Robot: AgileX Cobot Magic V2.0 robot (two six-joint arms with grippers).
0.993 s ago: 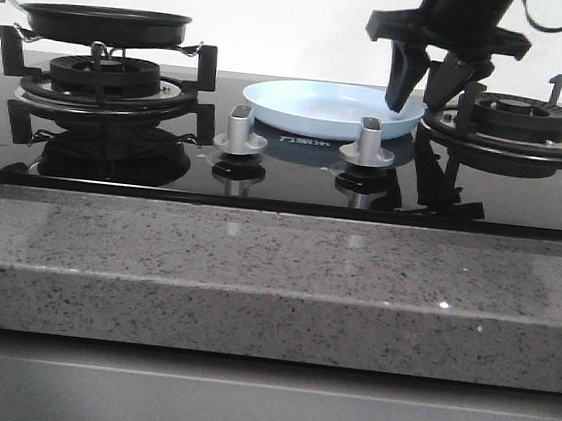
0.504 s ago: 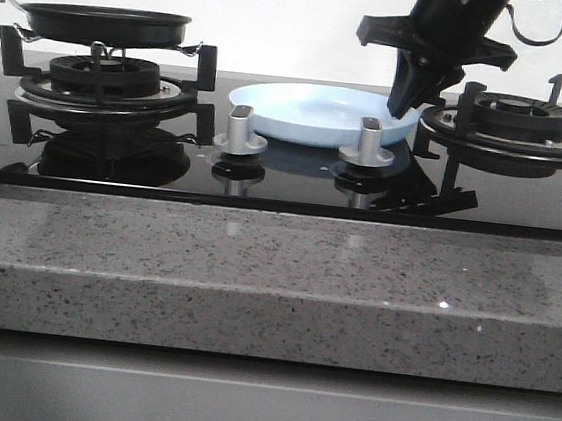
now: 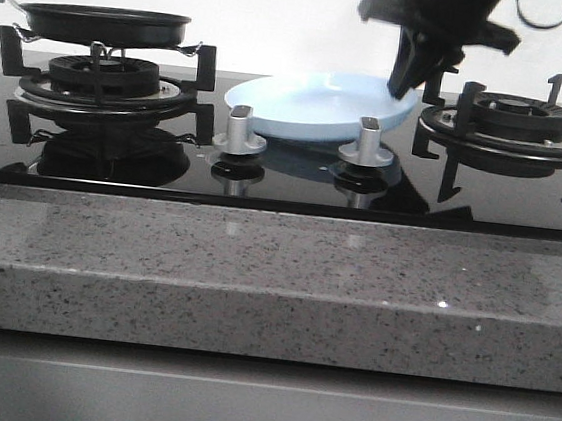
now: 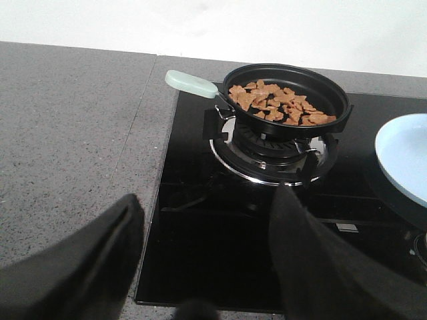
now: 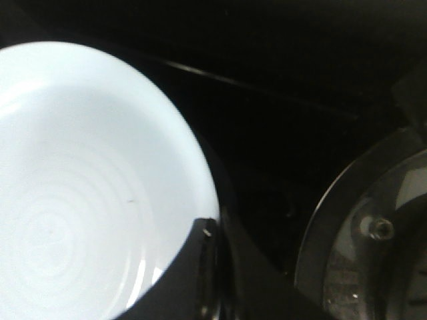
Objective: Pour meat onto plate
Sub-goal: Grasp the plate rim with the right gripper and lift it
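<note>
Between the two burners: wide shallow pale-blue glossy plate, my right gripper pinched shut on its right rim. Change vs. a sec ago: that edge is now lifted, plate tilted; judged en route twd pan. Meat, small flat orange-brown chunks, heaped in black frying pan w/ pale handle on left burner; seen in left wrist view only, hidden from front. Left gripper wide apart, holding nothing.
</note>
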